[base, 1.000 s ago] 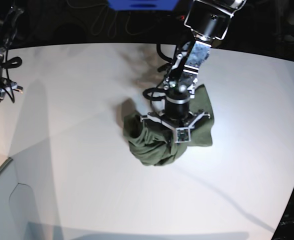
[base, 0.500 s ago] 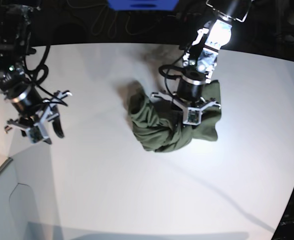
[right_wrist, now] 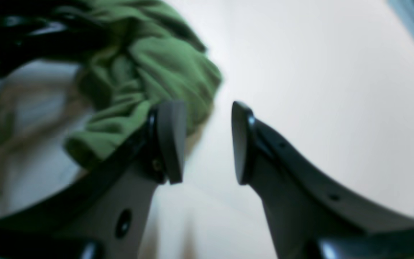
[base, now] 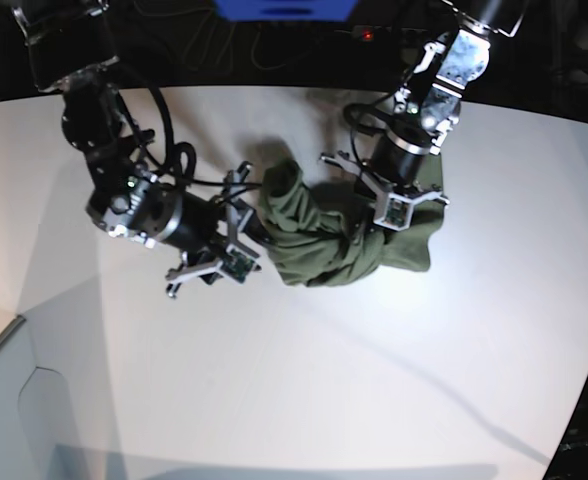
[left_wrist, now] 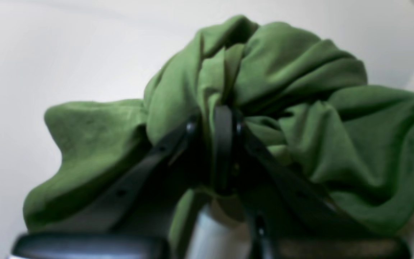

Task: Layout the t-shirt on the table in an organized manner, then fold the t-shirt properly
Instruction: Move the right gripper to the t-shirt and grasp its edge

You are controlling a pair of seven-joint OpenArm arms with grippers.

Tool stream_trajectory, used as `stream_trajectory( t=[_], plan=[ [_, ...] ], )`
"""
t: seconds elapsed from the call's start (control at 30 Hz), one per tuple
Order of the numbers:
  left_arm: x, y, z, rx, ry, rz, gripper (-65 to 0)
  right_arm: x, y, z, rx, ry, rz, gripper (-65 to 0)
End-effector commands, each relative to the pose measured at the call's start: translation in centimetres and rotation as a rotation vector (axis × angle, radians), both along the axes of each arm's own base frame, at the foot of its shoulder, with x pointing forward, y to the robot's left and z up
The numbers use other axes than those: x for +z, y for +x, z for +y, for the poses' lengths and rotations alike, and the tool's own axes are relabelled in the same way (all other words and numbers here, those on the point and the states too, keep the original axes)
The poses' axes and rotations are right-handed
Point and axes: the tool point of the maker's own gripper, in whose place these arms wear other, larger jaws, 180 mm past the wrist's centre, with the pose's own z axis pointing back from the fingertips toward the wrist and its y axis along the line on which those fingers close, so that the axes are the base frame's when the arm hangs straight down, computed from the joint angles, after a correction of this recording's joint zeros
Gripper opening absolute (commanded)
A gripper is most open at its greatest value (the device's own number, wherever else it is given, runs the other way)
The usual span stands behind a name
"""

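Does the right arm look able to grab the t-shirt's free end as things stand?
Probably yes. The right gripper is open beside the bunched t-shirt, with only bare table between; the left gripper pinches a different fold.

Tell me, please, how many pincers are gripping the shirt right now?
1. The left pincer is shut on a bunch of the shirt. The right pincer is open beside the shirt's edge, with nothing between its fingers.
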Motion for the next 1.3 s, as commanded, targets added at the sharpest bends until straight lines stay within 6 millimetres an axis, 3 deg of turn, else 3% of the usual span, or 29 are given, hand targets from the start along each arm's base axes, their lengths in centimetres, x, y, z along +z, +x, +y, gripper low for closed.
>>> stream_trajectory(
  t=[0.0,0.1,0.27,0.6,0.7,0.93,1.1,1.27],
  plan=[
    [0.8,0.5,-0.1,-0.005,-0.005,-0.031,-64.6,0.9,0.9,0.6,0.029,0.005,-0.037,-43.1],
    [0.9,0.5,-0.1,-0.005,-0.005,-0.032,-64.6,-0.4,1.4,2.2,0.052,-0.037,-0.025,-39.7],
    [1.1,0.8,-0.5,-0.005,-0.013,-0.038,-64.6,-1.7,2.3,2.8,0.051,-0.097,-0.019,-33.9],
    [1.2,0.8,-0.5,-0.005,-0.015,-0.039,-64.6,-3.7,2.0,4.9,0.087,-0.002,-0.001,-34.2],
    [1.2,0.9,-0.5,-0.004,-0.014,-0.041,-64.6,-3.7,2.1,4.9,0.086,0.014,-0.004,-39.7],
    [1.6,0.8,-0.4,-0.008,-0.016,-0.050,-64.6,-3.3,2.5,4.6,0.085,0.010,-0.017,-65.0],
    [3.8,0.9,-0.5,-0.018,-0.025,-0.103,-64.6,-1.0,3.1,3.7,0.066,0.020,-0.090,-65.0],
    [6.4,1.4,-1.1,-0.034,-0.031,-0.123,-64.6,2.9,4.1,2.5,0.013,0.058,-0.195,-65.0]
  ],
)
